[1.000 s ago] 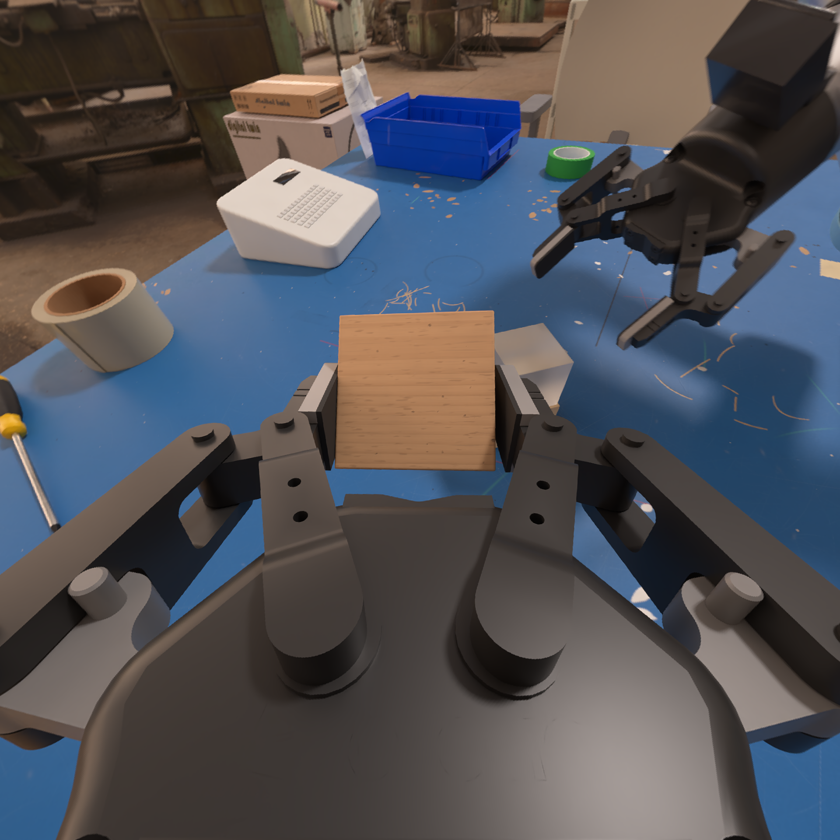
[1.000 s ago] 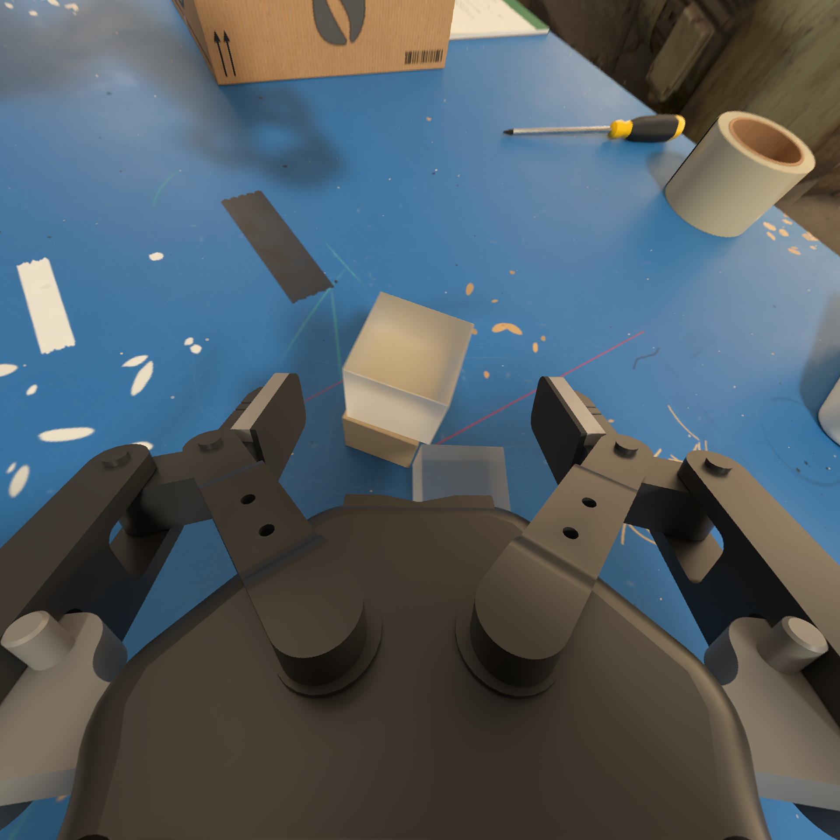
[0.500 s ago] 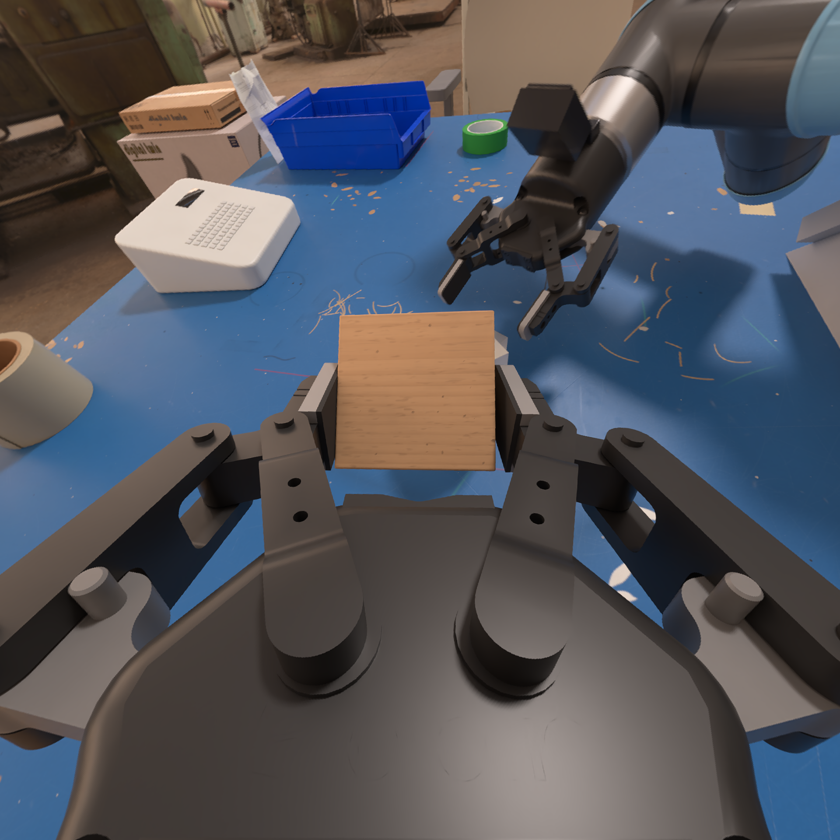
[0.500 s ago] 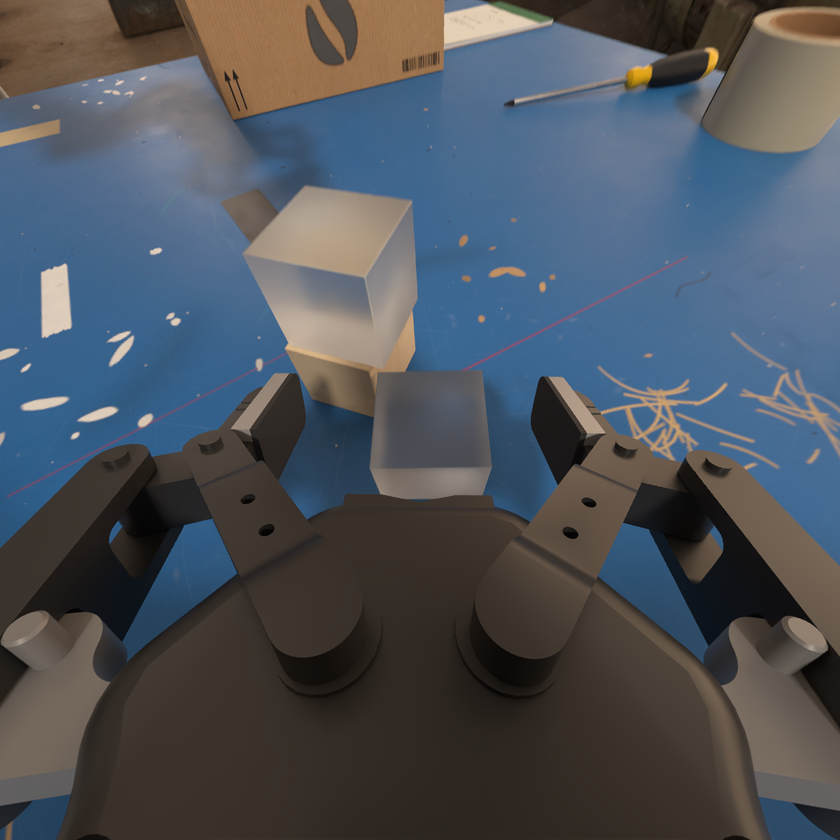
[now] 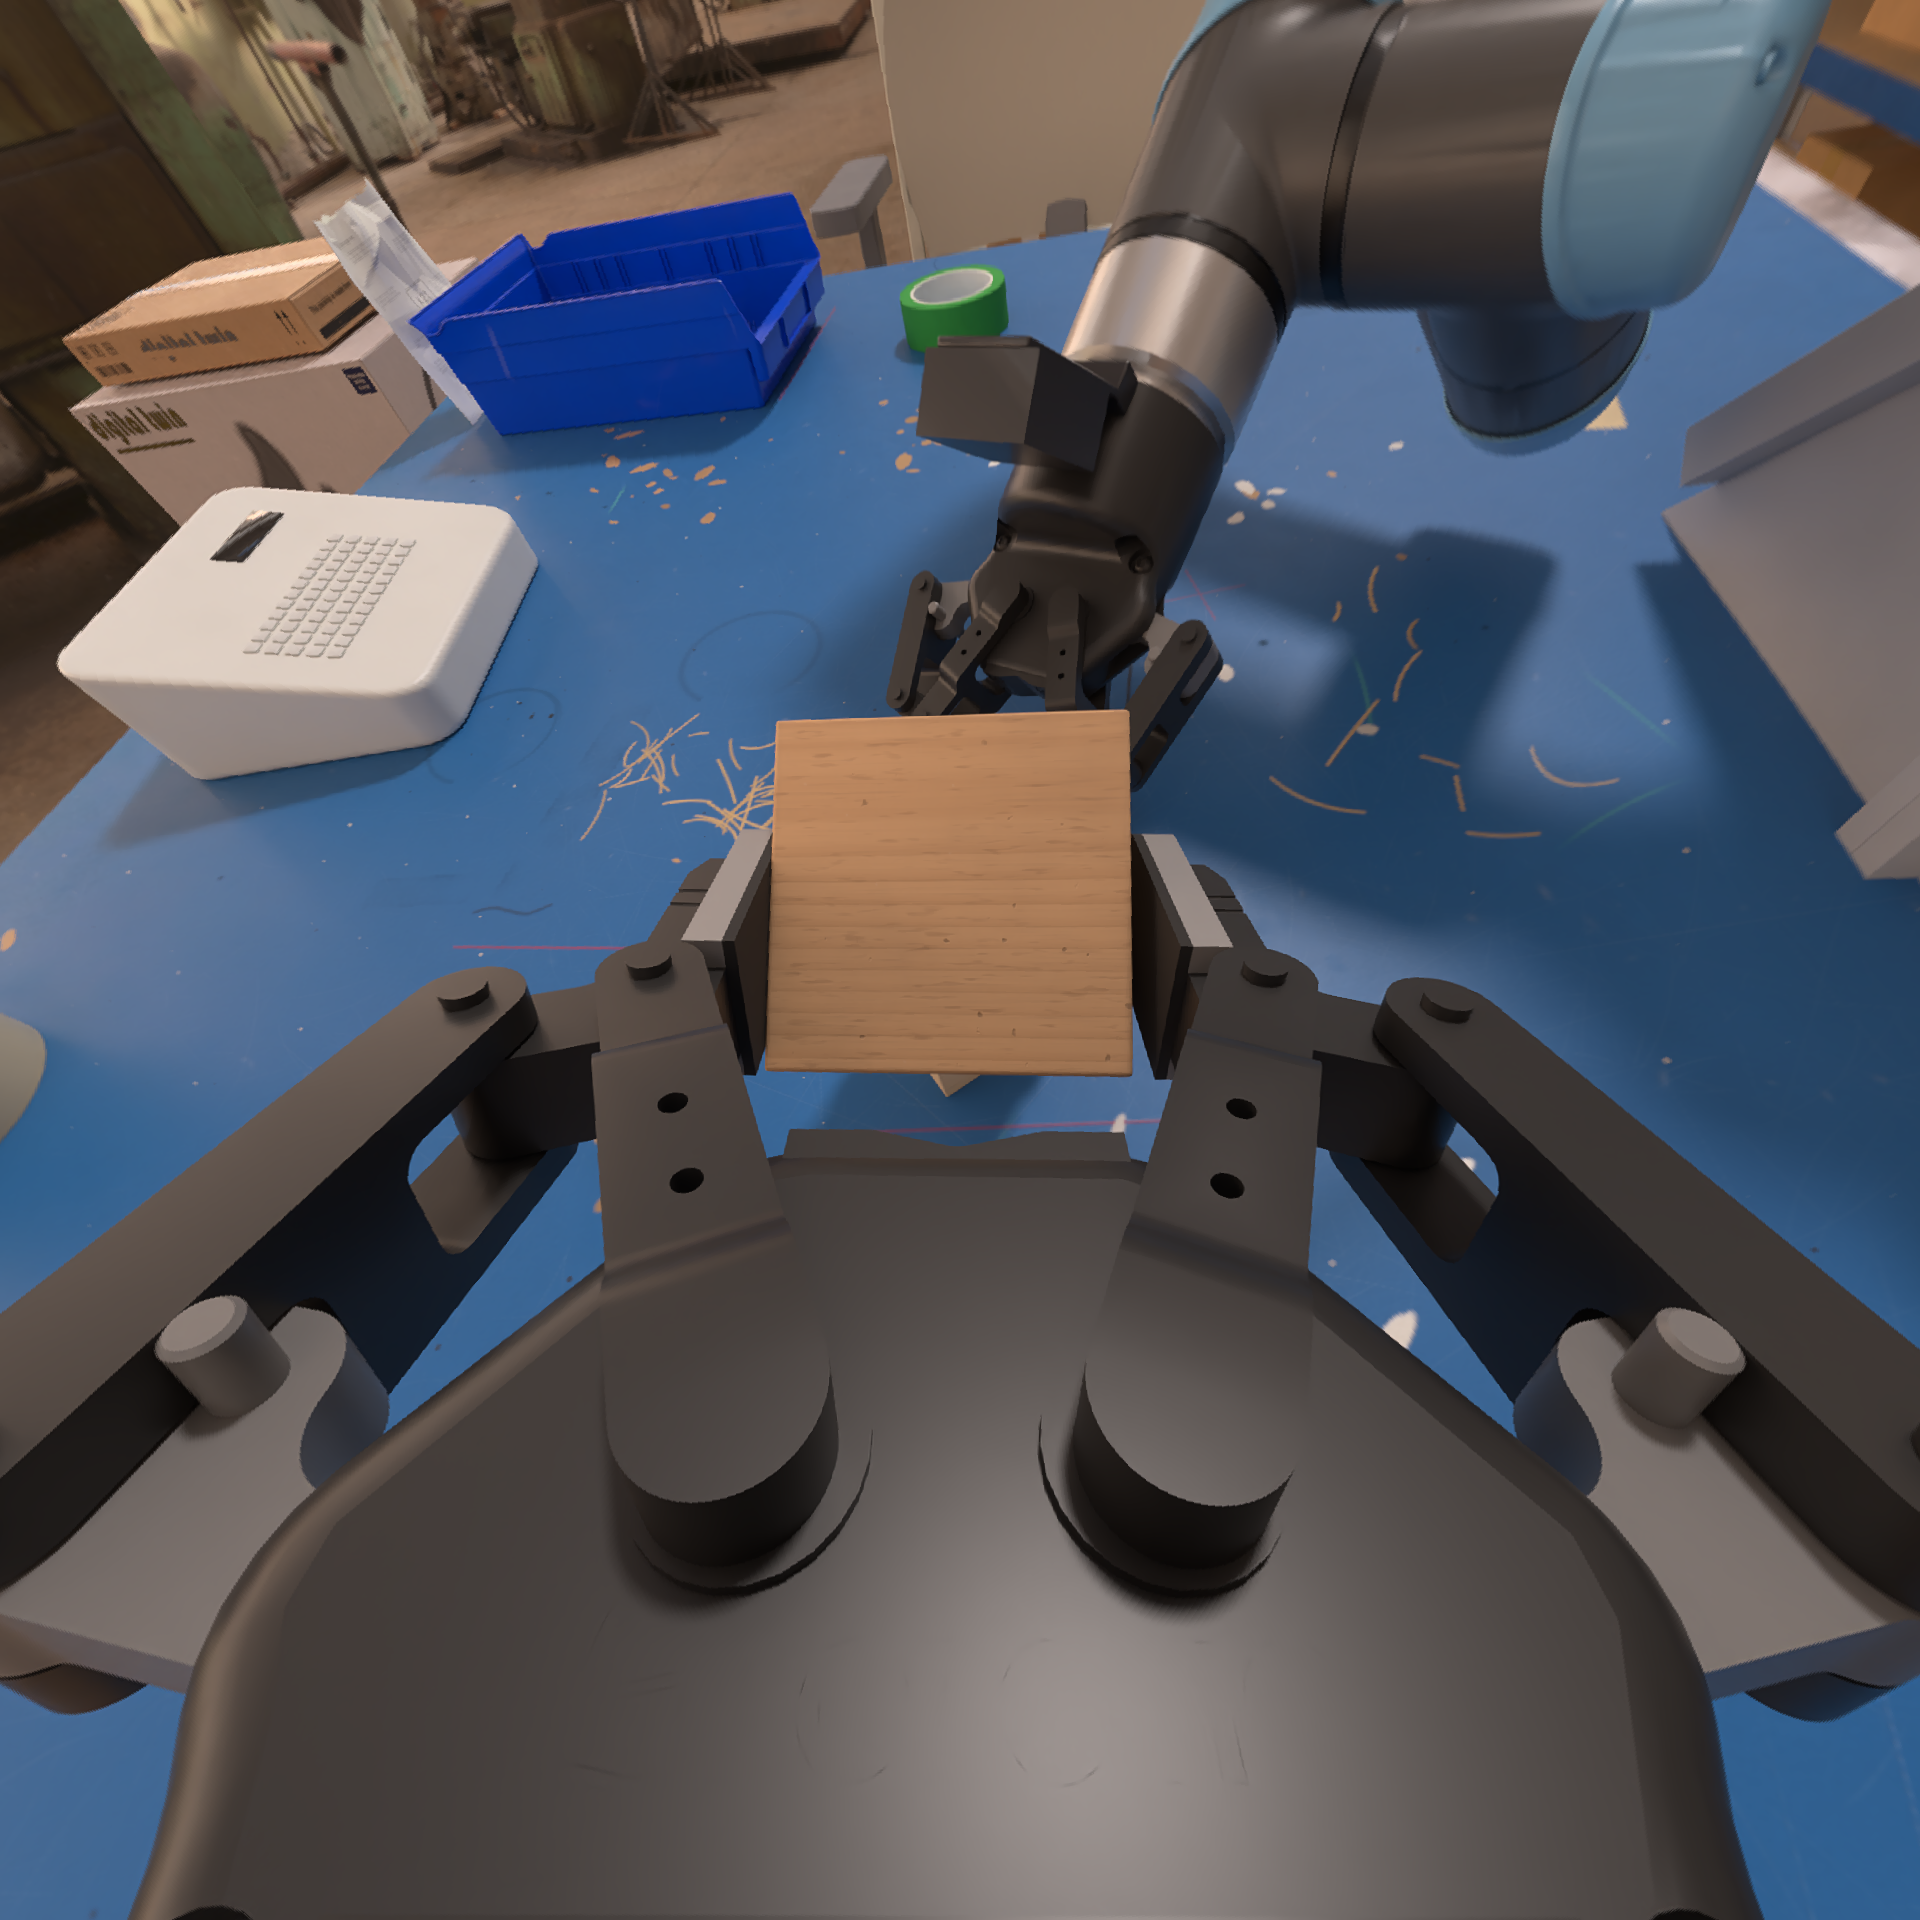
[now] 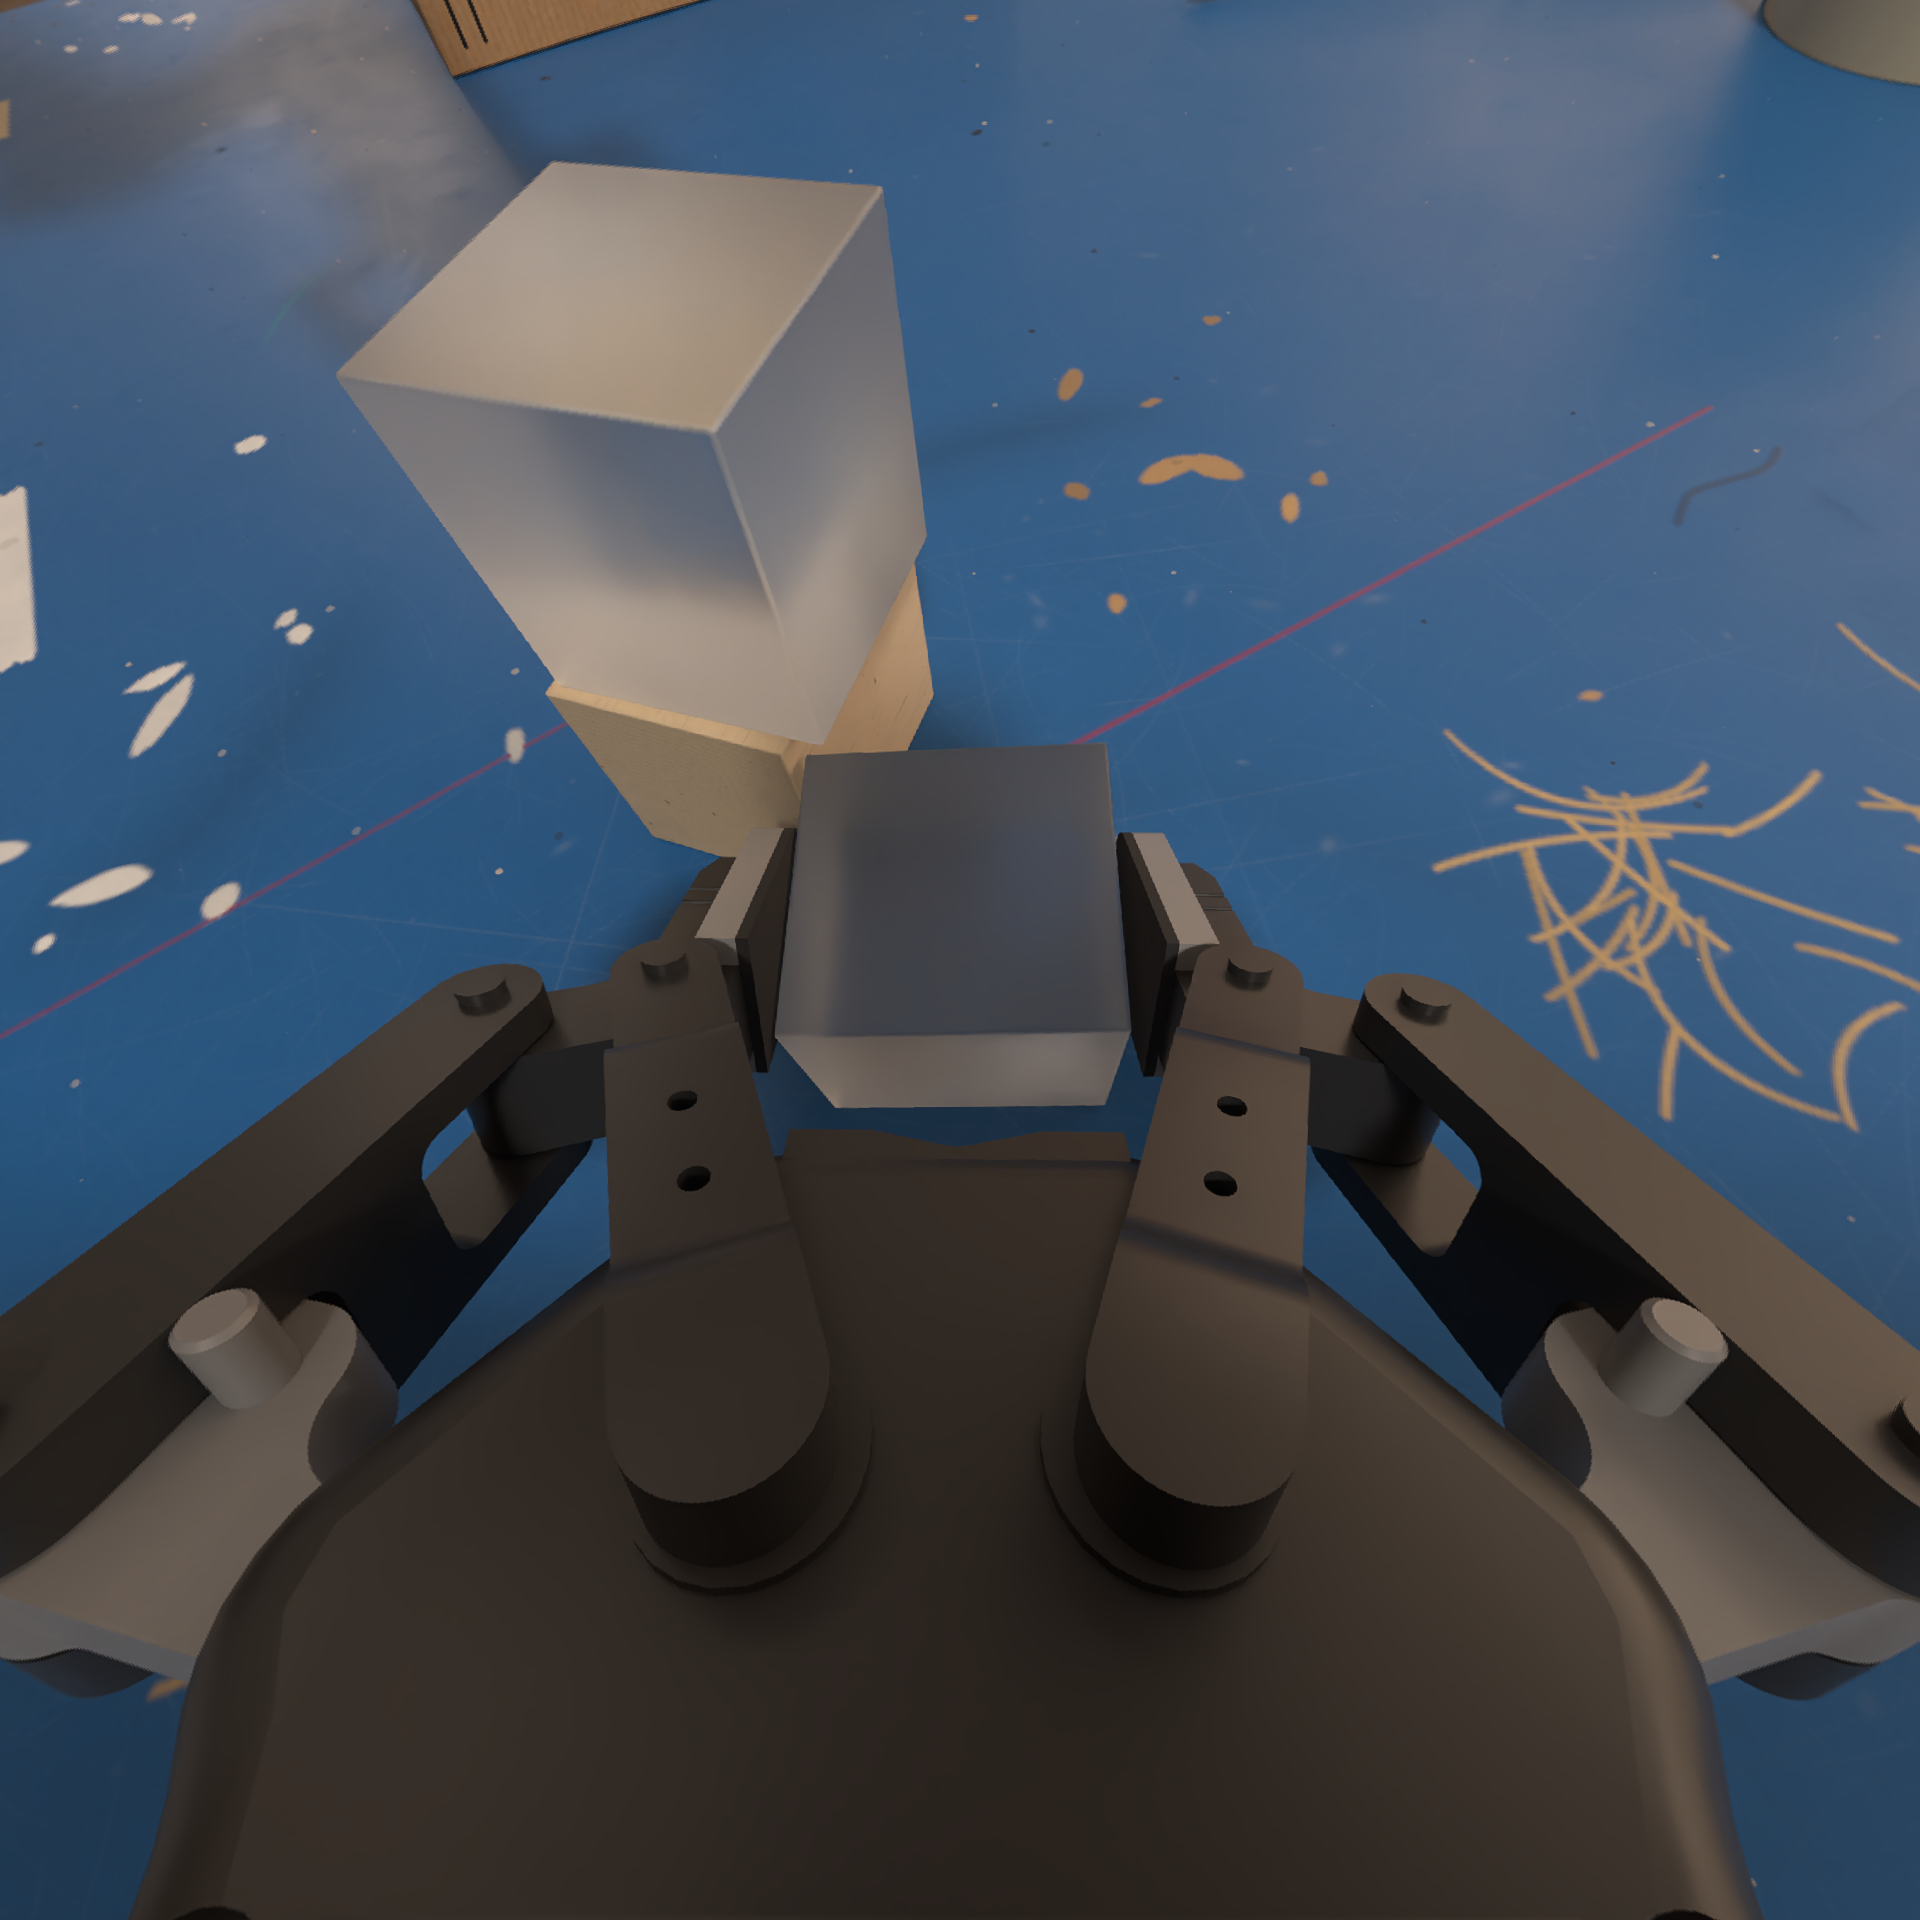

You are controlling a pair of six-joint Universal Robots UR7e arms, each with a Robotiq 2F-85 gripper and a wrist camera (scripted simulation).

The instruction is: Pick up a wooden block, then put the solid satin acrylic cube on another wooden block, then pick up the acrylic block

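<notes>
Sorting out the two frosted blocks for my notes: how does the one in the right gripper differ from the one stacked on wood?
The gripped frosted block sits between the right gripper fingers; the stacked frosted cube rests free on a pale wooden block. The gripped one looks darker grey and squarely aligned; the stacked one looks lighter and sits twisted, overhanging its base. Both are translucent and sharp-edged.

Frosted acrylic block (image 6: 951, 914), grained wooden block (image 5: 949, 894)

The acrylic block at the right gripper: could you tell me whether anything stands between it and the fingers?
Nothing visible does. The right gripper has its pads against both sides of the acrylic block. The stacked satin cube on its wooden block stands just beyond, to the left.
</notes>
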